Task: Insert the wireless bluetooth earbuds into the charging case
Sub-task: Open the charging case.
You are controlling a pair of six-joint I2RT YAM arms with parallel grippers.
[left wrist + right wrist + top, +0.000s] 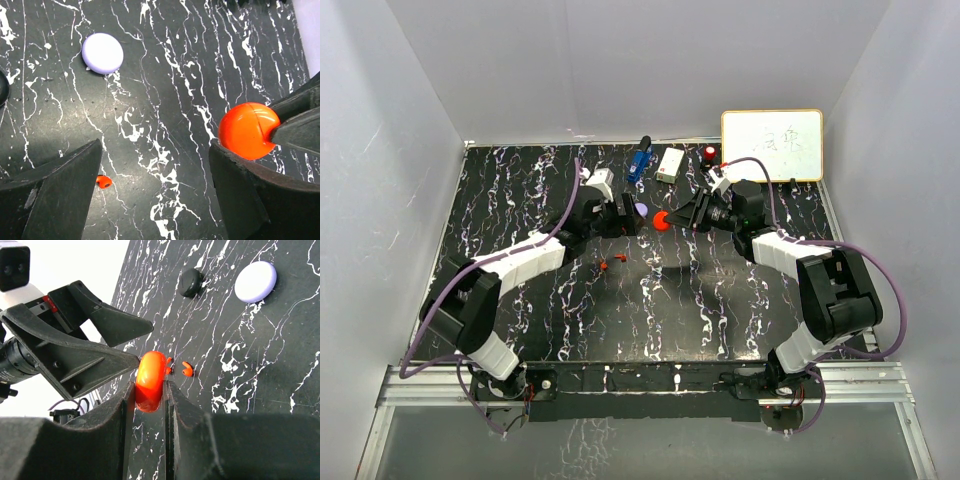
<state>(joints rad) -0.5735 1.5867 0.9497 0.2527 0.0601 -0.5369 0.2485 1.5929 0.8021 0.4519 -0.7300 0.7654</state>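
With the right tool (150, 389) clamped on the round glossy orange-red case (150, 371), bring the wide-open left tool (155, 170) to that case.

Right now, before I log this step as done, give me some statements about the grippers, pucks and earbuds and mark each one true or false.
1. The right gripper is shut on the red puck. True.
2. The left gripper clamps the lavender puck. False: its jaws stand open and empty, and that puck lies on the table apart from them.
3. A red earbud lies loose on the table. True.
4. The whiteboard stands beside the arm bases. False: it is at the table's far right corner.
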